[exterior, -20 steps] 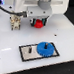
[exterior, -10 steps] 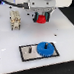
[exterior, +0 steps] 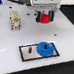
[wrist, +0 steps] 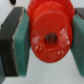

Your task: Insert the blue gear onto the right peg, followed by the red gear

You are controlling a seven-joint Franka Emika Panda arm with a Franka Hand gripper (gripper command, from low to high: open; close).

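Across the exterior view a pale white table point(exterior: 9, 47) fills nearly everything, its surface plain and faintly glossy; beyond its far edge the room is only a dim blur, too soft to read.

Toward the exterior view's left, at the far side of the table, stands one small beige block-like fixture point(exterior: 15, 20), its details too blurred to name. Near the middle, closer to the camera, lies one white rectangular plate point(exterior: 29, 54) with a black border. Two positions show on it: on the plate's left part a thin dark left peg point(exterior: 31, 49) stands bare, and on the right part sits one blue gear point(exterior: 45, 48), flat on the plate. The right peg itself shows its dark tip in that gear's centre hole.

Above and behind the plate, well apart from it, hangs the single gripper point(exterior: 44, 16) under the arm's white body. One red gear point(exterior: 45, 18) is pinched in it. The wrist view confirms this: the teal pads point(wrist: 21, 40) press against either side of the red gear point(wrist: 50, 37), whose centre hole faces the camera.
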